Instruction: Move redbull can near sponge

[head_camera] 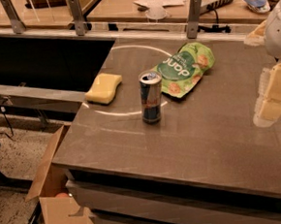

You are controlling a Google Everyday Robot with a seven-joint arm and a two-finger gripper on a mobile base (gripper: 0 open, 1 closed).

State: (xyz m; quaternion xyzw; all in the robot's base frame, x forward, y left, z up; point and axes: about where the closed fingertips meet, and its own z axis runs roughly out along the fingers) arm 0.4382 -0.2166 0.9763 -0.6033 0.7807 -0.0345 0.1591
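The redbull can [151, 97] stands upright near the middle of the grey table [196, 143], its silver top with pull tab showing. The pale yellow sponge [103, 87] lies flat near the table's left edge, about a can's height to the left of the can and slightly farther back. My gripper [271, 94] is at the right edge of the view, above the table's right side, well to the right of the can and touching nothing.
A flat green snack bag [185, 69] lies just behind and right of the can, nearly touching it. An open cardboard box [57, 198] stands on the floor at the table's front left corner. A railing with metal posts [193, 16] runs along the back.
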